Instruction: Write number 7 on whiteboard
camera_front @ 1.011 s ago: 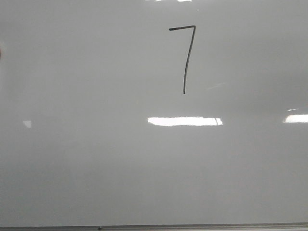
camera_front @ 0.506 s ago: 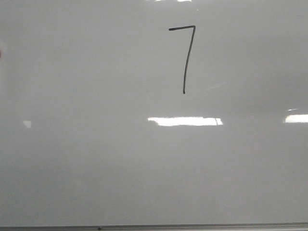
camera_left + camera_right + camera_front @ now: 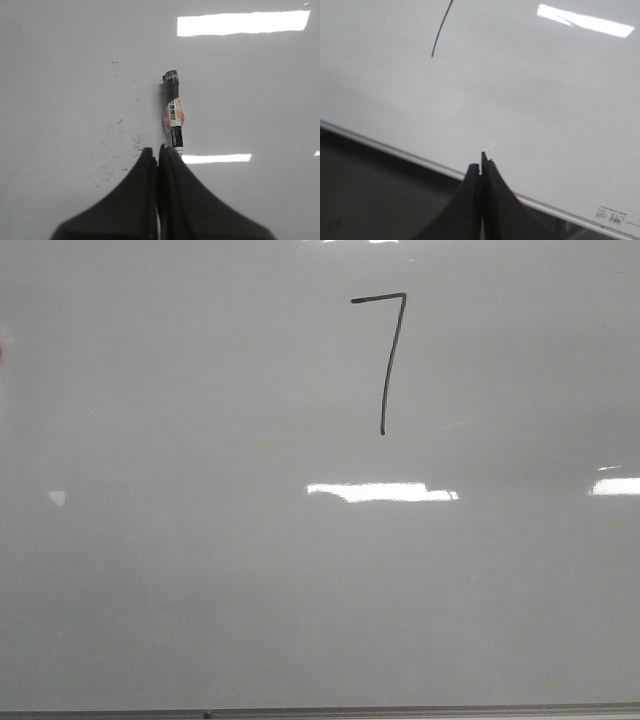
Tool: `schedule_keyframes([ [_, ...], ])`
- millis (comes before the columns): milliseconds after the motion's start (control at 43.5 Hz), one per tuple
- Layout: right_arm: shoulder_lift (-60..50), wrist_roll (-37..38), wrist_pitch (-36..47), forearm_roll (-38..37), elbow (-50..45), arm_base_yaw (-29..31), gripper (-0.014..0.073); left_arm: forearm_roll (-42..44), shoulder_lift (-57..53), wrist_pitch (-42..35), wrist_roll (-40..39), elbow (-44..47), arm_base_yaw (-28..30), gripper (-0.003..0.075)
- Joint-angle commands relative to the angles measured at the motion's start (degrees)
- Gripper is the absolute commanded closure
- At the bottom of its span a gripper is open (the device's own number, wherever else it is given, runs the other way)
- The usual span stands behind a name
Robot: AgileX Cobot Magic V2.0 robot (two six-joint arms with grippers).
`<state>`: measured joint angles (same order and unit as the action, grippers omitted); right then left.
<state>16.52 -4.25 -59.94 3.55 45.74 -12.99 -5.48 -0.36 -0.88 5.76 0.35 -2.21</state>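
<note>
Plainly, thin black number 7 [image 3: 385, 360], glossy grey-white whiteboard [image 3: 200, 570]

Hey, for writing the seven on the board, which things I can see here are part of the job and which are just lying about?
Part of the job:
- the whiteboard
- the number 7, already drawn
- the marker, resting on the whiteboard

Just there:
- the right claw, shut on nothing
- the small printed label near the board's edge
- stray ink specks

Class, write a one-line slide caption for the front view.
A finished black 7 on the glossy whiteboard, above a light reflection.
</note>
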Motion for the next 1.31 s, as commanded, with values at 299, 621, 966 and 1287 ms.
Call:
schedule_keyframes([
  [299,-14.01,-0.68,39.32,-0.68,-28.70,13.43,0.0662,-0.47,-0.69,-4.76,-0.40,0.87,-0.23,0.0741],
  [621,-18.23,-0.47,56.49,-0.32,-42.96,13.50,0.0662,-0.47,-0.69,-4.76,-0.40,0.87,-0.23,0.0741],
  [966,-18.13,-0.42,62.01,-0.32,-47.10,13.31,0.0662,-0.47,-0.69,-4.76,-0.40,0.87,-0.23,0.0741],
  [1287,-18.13,-0.25,62.32,-0.32,-47.15,13.31,0.0662,-0.47,-0.69,-4.76,-0.40,0.87,-0.23,0.0741],
])
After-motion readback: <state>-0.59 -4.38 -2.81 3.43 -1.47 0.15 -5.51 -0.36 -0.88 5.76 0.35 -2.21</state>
